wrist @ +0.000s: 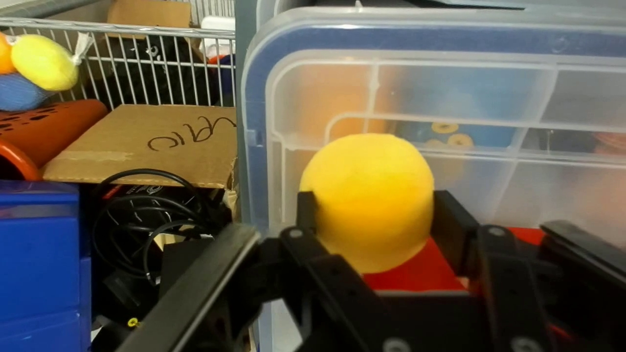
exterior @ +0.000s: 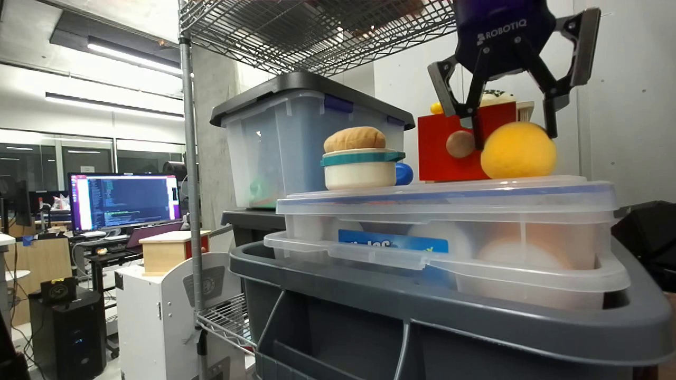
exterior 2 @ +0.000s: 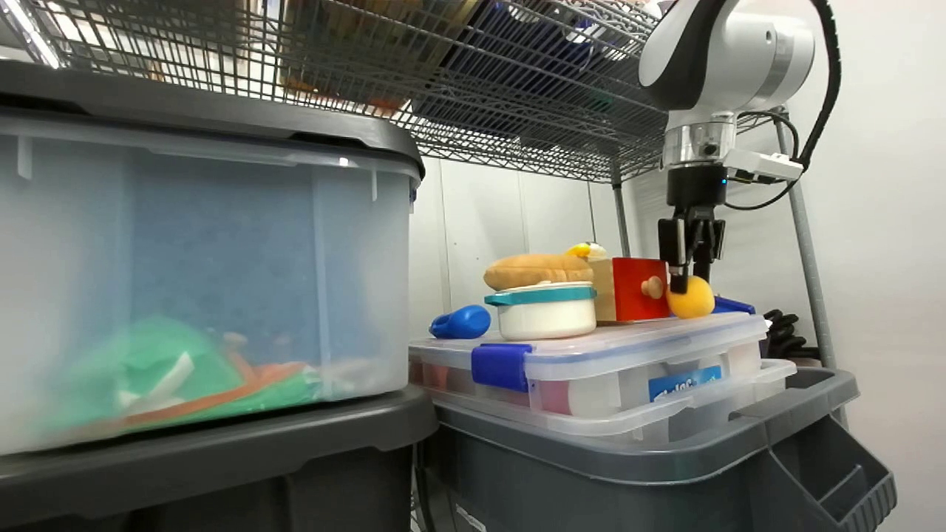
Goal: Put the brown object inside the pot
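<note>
The brown object, a tan lumpy toy bread (exterior: 355,139), lies on top of the small round pot (exterior: 360,175). The pot is cream with a teal rim and what looks like a cream lid under the bread. Both also show in an exterior view as bread (exterior 2: 538,272) and pot (exterior 2: 547,320). My gripper (exterior: 515,138) is some way to the side of them, its fingers touching both sides of a yellow ball (exterior: 518,161). The gripper (wrist: 374,210) looks well open around the ball in the wrist view. Bread and pot are out of the wrist view.
Pot and ball are on or above the lid of a see-through storage box (exterior: 496,196). A red box with a wooden knob (exterior 2: 628,284) stands close to the gripper. A blue object (exterior 2: 462,323) lies beside the pot. A large bin (exterior 2: 222,236) and a wire shelf (exterior 2: 458,140) are nearby.
</note>
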